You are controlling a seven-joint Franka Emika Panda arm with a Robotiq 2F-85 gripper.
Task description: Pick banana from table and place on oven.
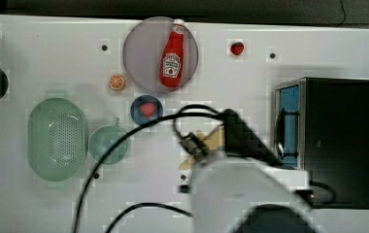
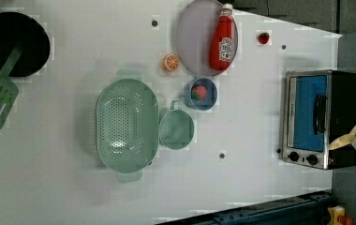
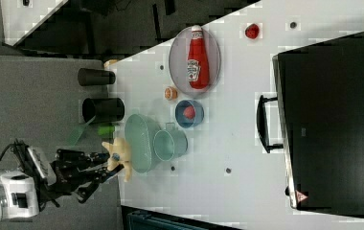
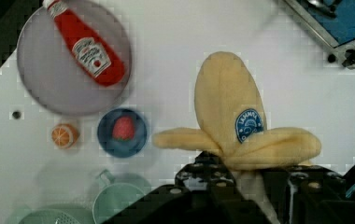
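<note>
The white tabletop point(image 1: 51, 204) lay below the hand; the black toaster oven with its blue glass door point(image 1: 338, 141) stood off to one side. The black gripper point(image 4: 248, 175) clenched the pale-yellow plush banana point(image 4: 231, 121), lifted clear. Carrying seemed underway; next, travel over the oven's roof, then lower.

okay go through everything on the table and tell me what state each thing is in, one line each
banana: held in the pincer, lifted off the table
oven: door shut
ketchup bottle: lying on the grey plate
blue bowl: holds a red fruit piece
green cup: upright, empty
colander: upright, empty
</note>
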